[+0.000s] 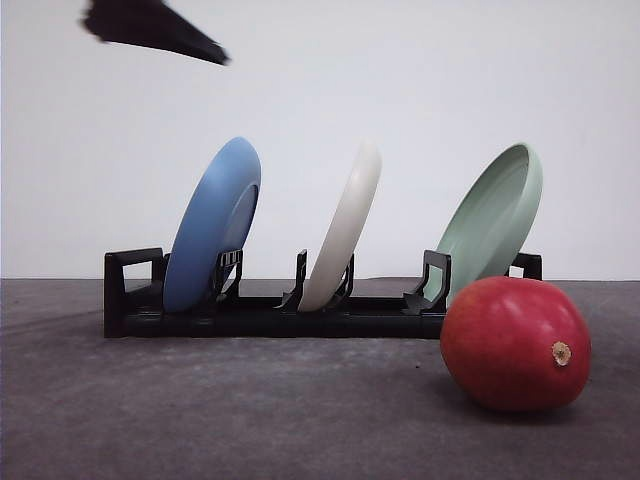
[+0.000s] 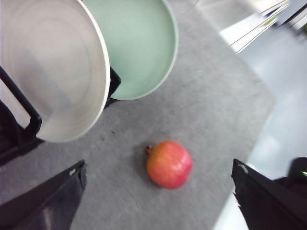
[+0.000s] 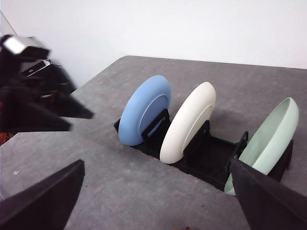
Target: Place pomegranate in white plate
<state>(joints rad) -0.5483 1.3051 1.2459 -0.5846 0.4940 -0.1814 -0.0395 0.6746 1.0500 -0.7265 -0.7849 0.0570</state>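
A grey table carries a black rack and the pomegranate.

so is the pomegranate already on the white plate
No, the pomegranate lies on the grey table in front of the rack, where the white plate stands on edge.

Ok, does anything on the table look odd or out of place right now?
Nothing damaged or spilled. The white plate stands on edge in the black rack, tilted, so the pomegranate on the mat cannot rest in it yet.

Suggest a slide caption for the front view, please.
Pomegranate on grey table before racked white plate.
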